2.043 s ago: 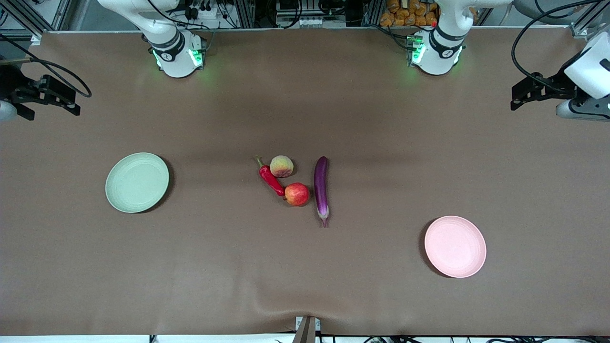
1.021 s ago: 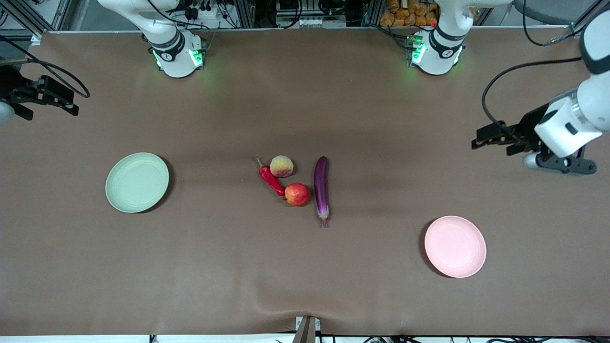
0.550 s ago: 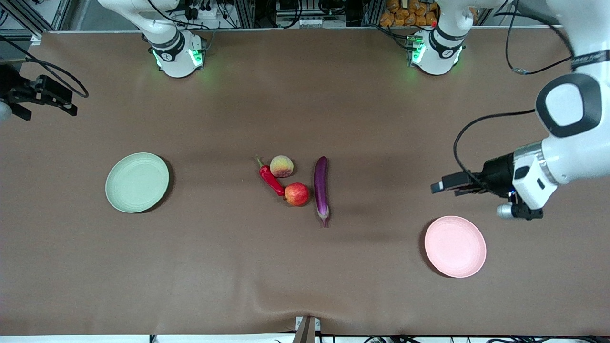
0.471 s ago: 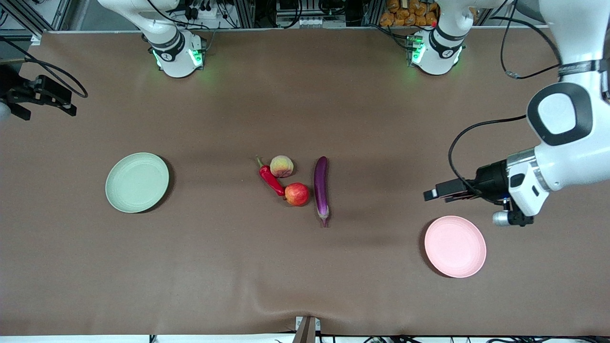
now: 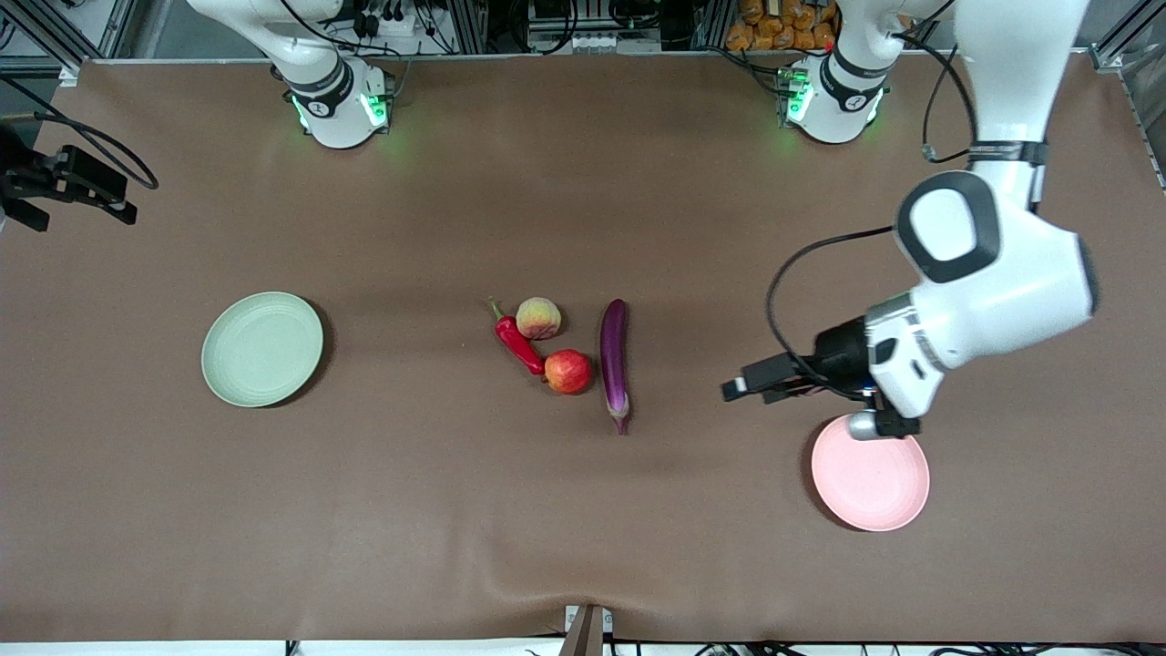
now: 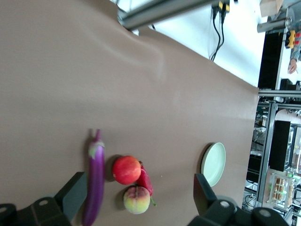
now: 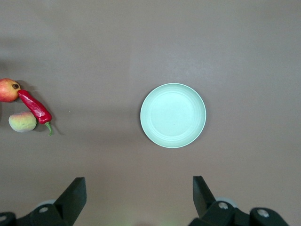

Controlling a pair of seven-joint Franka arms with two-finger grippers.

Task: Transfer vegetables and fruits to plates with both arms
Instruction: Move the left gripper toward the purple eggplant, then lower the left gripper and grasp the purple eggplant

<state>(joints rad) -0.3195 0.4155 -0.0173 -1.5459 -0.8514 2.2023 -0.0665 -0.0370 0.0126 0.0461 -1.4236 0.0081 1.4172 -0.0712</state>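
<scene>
The purple eggplant (image 5: 614, 364), red apple (image 5: 568, 371), red chili (image 5: 517, 343) and peach (image 5: 538, 318) lie together mid-table. The pale green plate (image 5: 262, 349) lies toward the right arm's end, the pale pink plate (image 5: 870, 474) toward the left arm's end. My left gripper (image 5: 740, 390) is open and empty, over bare table between the eggplant and the pink plate. Its wrist view shows the eggplant (image 6: 95, 181), apple (image 6: 127, 170), peach (image 6: 137, 199) and chili (image 6: 145, 179). My right gripper (image 5: 117, 202) is open and empty, high at its end of the table; its wrist view shows the green plate (image 7: 173, 115).
The brown table cover (image 5: 583, 510) has a slight wrinkle near its front edge. The arm bases (image 5: 342, 105) stand along the table's back edge, with cables and racks past them.
The left arm has swung in from its end of the table toward the middle, and its gripper now hangs near the pink plate. The right gripper has barely drifted. The produce has not moved.
</scene>
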